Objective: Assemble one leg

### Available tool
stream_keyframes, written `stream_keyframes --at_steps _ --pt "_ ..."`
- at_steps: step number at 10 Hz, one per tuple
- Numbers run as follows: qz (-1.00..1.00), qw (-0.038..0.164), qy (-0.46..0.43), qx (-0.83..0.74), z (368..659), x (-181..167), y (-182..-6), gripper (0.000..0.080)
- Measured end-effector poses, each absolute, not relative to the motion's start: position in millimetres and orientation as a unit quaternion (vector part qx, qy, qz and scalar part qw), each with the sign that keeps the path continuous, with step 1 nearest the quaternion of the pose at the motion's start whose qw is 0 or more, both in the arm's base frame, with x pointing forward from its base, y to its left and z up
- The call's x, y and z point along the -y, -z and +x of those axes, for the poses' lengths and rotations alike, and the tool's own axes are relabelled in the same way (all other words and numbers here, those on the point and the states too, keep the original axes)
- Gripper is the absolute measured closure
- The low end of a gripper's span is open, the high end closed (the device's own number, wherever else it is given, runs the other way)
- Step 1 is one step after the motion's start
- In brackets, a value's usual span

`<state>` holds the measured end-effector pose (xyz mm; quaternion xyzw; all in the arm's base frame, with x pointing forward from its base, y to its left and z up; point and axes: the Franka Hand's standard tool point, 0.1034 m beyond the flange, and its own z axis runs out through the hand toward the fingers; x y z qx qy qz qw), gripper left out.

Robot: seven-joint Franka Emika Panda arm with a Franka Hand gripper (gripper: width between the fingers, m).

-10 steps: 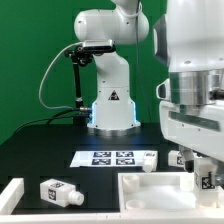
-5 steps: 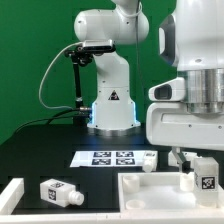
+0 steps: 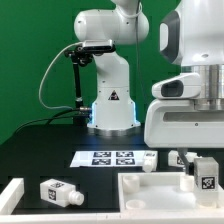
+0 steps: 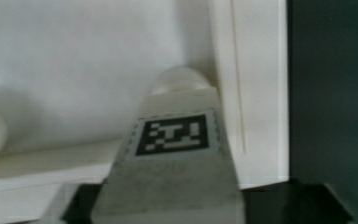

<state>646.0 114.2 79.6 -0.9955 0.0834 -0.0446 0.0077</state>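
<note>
Matt black surface (image 3: 40, 150); smooth white plastic-looking leg (image 3: 60, 192); glossy white arm shell (image 3: 190, 100); matt white tabletop piece (image 3: 165, 195).

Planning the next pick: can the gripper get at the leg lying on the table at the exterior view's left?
Probably yes: the leg lies alone on the table, nothing above it; the gripper is across the scene, still open around another leg.

One leg (image 3: 204, 172) (image 4: 176, 140), a small white block with a black-and-white square tag on its face, stands upright over the rimmed white tabletop piece (image 3: 160, 190) at the exterior view's right. In the wrist view its tagged face tapers to a narrower rounded end lying against the white surface beside the raised rim. A second, similar leg (image 3: 59, 192) lies on its side on the black table at the exterior view's left, tag showing.
</note>
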Motion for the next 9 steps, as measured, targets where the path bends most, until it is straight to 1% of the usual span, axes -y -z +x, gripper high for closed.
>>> stream_keyframes --at_steps 1,3,5,6,8,9 --pt "-0.992 0.01 0.044 -0.119 646.0 -114.0 -79.5 0.0513" --pt "-0.979 0.012 0.043 -0.199 645.7 -113.1 -79.1 0.0513" --pt "-0.932 0.01 0.045 -0.359 644.0 -111.4 -78.5 0.0513" --pt "-0.896 0.016 0.042 -0.442 643.8 -109.7 -77.9 0.0513" --pt "-0.802 0.046 0.028 -0.595 642.2 -104.8 -76.9 0.0513" --pt "-0.753 0.057 0.015 -0.656 641.7 -103.6 -76.6 0.0512"
